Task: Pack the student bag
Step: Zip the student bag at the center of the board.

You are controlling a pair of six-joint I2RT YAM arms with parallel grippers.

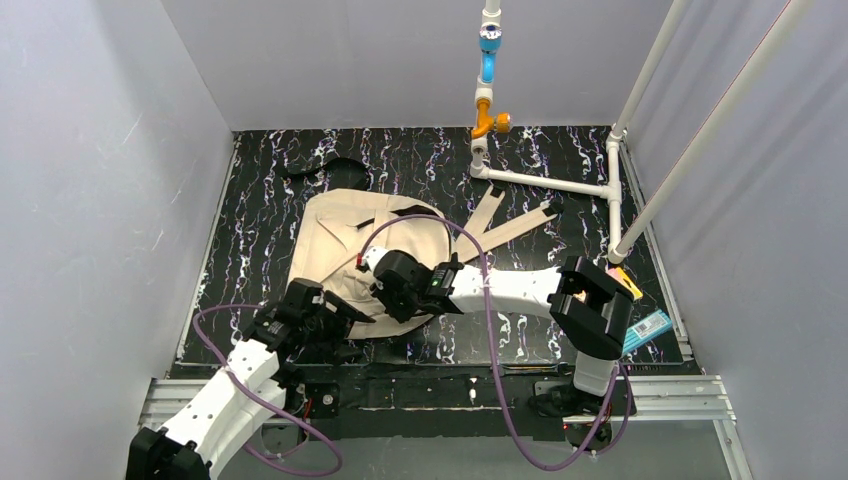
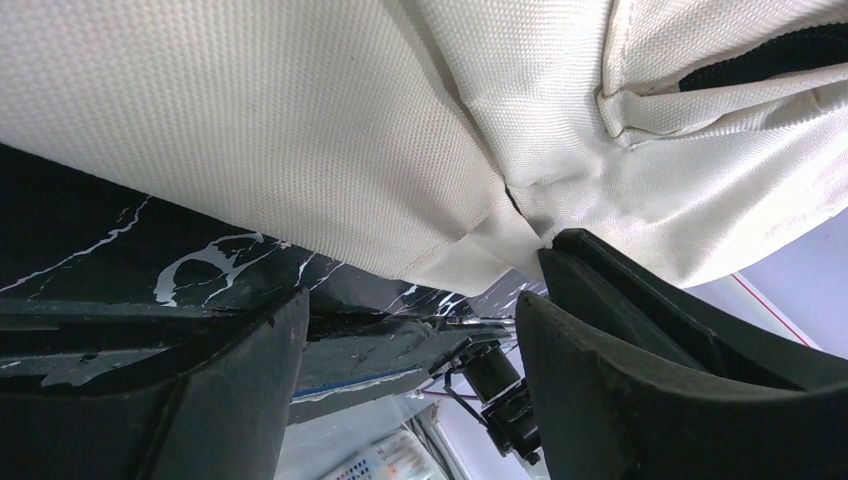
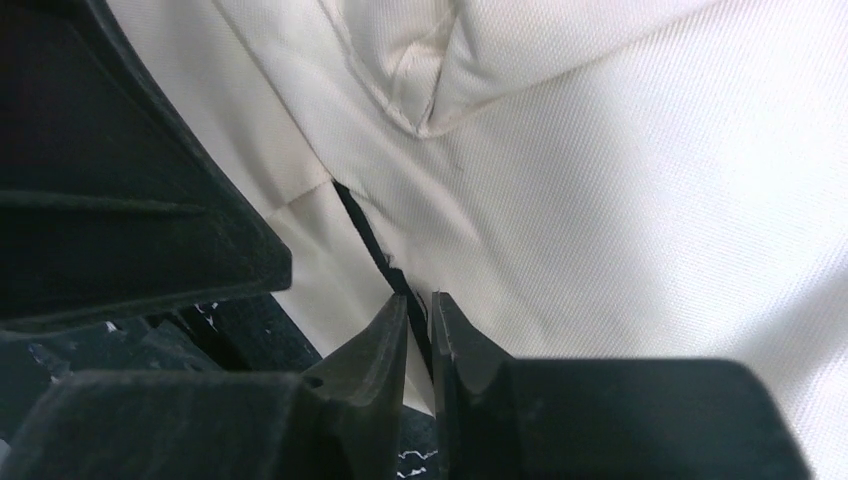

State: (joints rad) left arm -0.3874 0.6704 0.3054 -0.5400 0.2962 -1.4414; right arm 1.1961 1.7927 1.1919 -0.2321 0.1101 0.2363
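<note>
Top external view shows the student bag [image 1: 335, 235] lying flat on the black marbled counter [image 1: 255, 220], a little left of the middle, with its beige straps [image 1: 510, 225] fanned out toward the far right and a black loop [image 1: 330, 167] at its far left. The left claw [image 1: 345, 325] sits at the bag's near edge, and the right arm reaches in from the right so that the right claw [image 1: 392, 295] is over the bag's near part. A white pipe frame [image 1: 550, 185] stands at the far right, and a light-blue card [image 1: 650, 325] lies by the right wall. In the left wrist view the left claw [image 2: 410, 300] stands wide open, nothing clamped, with a folded corner of the bag [image 2: 300, 130] just above the gap and the counter [image 2: 100, 250] beneath. In the right wrist view the right claw [image 3: 420, 310] is drawn almost together, only a sliver apart, its tips set on a thin dark seam in the bag [image 3: 600, 200]; whether they pinch the fabric I cannot tell.
</note>
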